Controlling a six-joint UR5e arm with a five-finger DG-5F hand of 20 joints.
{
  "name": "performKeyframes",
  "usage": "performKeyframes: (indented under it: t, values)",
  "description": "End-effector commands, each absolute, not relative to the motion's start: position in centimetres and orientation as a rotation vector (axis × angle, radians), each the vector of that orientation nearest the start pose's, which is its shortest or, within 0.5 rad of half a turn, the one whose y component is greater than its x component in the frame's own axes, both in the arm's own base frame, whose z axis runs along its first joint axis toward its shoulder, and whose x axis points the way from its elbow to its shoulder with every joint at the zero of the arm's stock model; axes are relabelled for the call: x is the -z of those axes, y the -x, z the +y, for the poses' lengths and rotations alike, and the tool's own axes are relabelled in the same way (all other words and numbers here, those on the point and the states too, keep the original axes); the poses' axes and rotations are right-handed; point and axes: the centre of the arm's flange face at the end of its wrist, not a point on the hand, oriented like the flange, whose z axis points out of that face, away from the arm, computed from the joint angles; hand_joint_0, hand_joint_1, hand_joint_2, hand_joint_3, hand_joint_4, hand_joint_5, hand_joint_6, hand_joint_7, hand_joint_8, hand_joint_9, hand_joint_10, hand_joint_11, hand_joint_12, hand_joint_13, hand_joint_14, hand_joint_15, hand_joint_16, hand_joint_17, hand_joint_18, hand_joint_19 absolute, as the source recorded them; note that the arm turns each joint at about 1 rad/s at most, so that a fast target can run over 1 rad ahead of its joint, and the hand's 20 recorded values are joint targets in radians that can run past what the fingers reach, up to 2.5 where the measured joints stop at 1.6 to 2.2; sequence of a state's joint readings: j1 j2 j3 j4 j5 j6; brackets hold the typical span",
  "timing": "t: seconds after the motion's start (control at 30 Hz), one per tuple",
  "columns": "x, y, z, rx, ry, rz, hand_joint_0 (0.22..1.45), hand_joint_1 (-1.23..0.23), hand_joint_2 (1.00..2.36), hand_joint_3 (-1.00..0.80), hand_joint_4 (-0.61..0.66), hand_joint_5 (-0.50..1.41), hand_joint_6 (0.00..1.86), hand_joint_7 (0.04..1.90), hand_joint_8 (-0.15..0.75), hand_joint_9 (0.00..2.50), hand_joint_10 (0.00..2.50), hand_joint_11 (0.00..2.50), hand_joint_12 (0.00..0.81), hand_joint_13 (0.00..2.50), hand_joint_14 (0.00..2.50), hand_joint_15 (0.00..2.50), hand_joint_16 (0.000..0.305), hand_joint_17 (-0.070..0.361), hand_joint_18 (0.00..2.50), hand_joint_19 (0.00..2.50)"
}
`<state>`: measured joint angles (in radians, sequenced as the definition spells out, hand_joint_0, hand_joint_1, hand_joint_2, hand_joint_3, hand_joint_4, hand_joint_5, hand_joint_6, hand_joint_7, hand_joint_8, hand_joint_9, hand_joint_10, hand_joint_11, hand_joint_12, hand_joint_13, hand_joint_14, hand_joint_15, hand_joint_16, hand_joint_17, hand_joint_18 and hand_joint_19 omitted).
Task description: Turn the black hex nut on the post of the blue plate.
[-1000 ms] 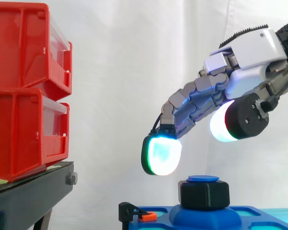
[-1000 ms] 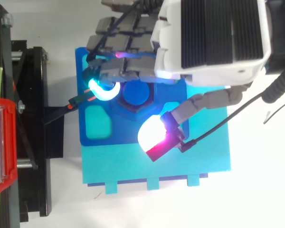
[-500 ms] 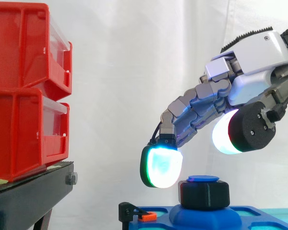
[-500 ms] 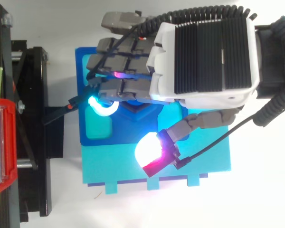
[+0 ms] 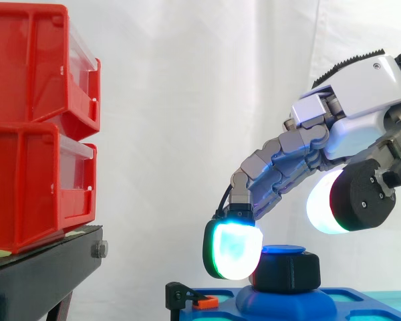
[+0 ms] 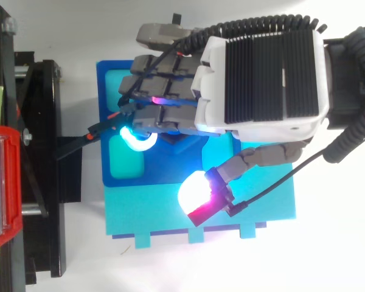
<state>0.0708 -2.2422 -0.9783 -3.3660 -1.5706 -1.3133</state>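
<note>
Rigid, probably light and free-turning, the black hex nut (image 5: 287, 272) sits on the post (image 5: 283, 250) of the blue plate (image 6: 102, 167) under the wide-open, empty hand (image 6: 261, 79), its flat sides suiting opposed pads.

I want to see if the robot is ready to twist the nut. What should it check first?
1. The black hex nut sits on the blue post: ok.
2. The hand is above the nut: ok.
3. Nut pinched between fingers and thumb: not ok, the thumb pad hangs above it.
4. One glowing fingertip touches the nut's side: cannot tell.
5. The blue plate lies flat: ok.
</note>
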Motion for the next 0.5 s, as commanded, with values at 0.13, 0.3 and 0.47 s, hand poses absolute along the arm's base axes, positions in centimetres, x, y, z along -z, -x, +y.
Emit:
performKeyframes:
  t: [0.13,0.3,0.47]
  values:
    - [-34.0,-72.7,-8.9,-0.23,-0.175,1.873,0.47,-0.4,1.0,-0.5,0.22,-0.19,0.5,0.79,0.259,0.37,0.0,0.0,0.379,0.31,0.0,0.0,0.057,0.128,0.12,0.0]
    - [-34.0,-72.5,-9.9,-0.242,-0.174,1.875,0.47,-0.4,1.0,-0.5,0.22,-0.19,0.5,0.79,0.26,0.38,0.0,0.0,0.379,0.31,0.0,0.0,0.057,0.127,0.12,0.0]
    - [-33.9,-72.3,-11.0,-0.24,-0.17,1.876,0.47,-0.4,1.0,-0.5,0.22,-0.19,0.5,0.79,0.259,0.38,0.0,0.0,0.379,0.31,0.0,0.0,0.057,0.127,0.12,0.0]
